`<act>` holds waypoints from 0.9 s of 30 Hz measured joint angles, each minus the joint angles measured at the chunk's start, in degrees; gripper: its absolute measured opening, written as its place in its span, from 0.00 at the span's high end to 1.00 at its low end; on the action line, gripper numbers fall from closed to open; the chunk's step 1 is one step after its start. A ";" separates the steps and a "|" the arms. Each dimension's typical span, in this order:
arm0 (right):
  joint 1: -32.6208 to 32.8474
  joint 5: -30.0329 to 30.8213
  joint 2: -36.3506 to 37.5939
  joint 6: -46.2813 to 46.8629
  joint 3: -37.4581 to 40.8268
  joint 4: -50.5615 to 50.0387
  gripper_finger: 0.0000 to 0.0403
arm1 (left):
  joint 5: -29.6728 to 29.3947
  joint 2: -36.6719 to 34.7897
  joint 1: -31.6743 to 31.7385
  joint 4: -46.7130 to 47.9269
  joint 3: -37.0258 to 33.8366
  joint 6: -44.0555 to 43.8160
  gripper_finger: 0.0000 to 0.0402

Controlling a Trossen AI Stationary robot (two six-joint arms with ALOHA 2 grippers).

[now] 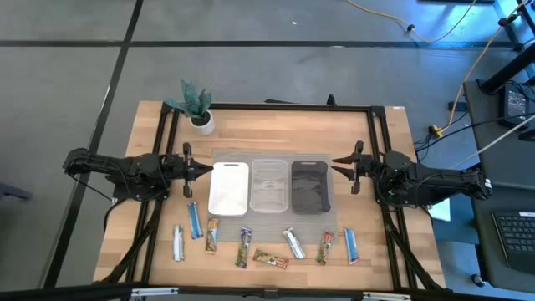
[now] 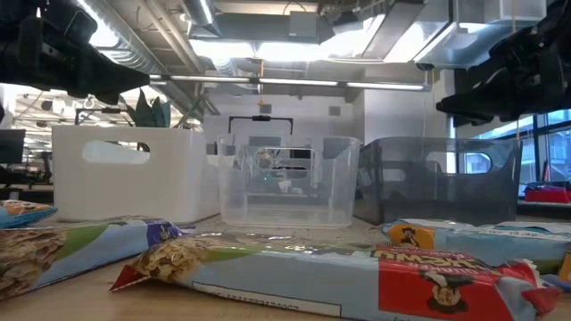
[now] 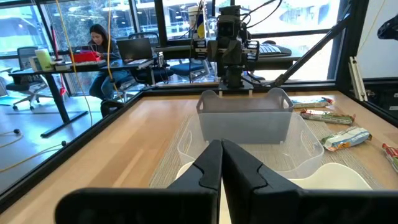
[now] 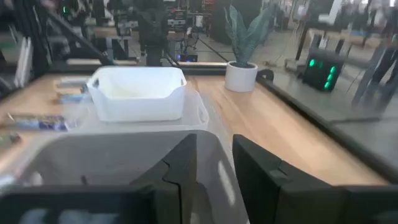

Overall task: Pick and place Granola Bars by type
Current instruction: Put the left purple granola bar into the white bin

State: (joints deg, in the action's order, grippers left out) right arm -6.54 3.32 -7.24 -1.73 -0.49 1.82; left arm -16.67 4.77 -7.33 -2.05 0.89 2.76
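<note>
Several granola bars lie flat in a loose row along the table's near edge: a blue one [image 1: 194, 220], a silver-white one [image 1: 178, 242], a brown-green one [image 1: 325, 247] and others; the low view shows one up close [image 2: 357, 276]. My left gripper [image 1: 205, 170] [image 3: 221, 149] hovers shut at the left end of the white tray [image 1: 229, 187], above the table. My right gripper [image 1: 337, 164] [image 4: 214, 152] hovers open at the right end of the dark tray [image 1: 310, 186]. Neither touches a bar.
White, clear [image 1: 269, 186] and dark trays stand side by side on a grey mat at the table's middle. A small potted plant [image 1: 196, 104] sits at the far left corner. Black frame rails [image 1: 276, 107] run along the table's edges. The mat lies between trays and bars.
</note>
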 joint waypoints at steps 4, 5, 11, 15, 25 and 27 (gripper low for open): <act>0.02 0.04 0.00 7.02 0.00 0.07 0.73 | 0.00 0.00 0.00 -0.02 0.00 -0.02 0.99; 0.00 0.01 0.00 8.60 0.00 0.09 0.73 | 0.00 0.00 0.00 -0.01 0.00 0.00 0.99; 0.00 0.04 0.00 21.86 0.02 3.70 0.73 | 0.00 -0.02 0.00 -0.02 0.00 -0.02 0.99; 0.00 0.04 0.01 29.68 0.02 7.46 0.73 | 0.00 -0.01 0.00 -0.01 0.00 -0.01 0.99; 0.00 4.61 0.04 43.40 0.02 10.96 0.73 | -0.79 -0.01 0.00 -0.12 0.00 -0.01 0.99; 0.00 4.65 0.00 43.30 0.02 10.79 0.73 | -0.79 -0.01 0.00 -0.15 0.00 -0.01 0.99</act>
State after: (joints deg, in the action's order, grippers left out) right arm -6.55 7.97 -7.25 41.57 -0.47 12.61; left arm -17.46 4.76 -7.33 -2.20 0.89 2.75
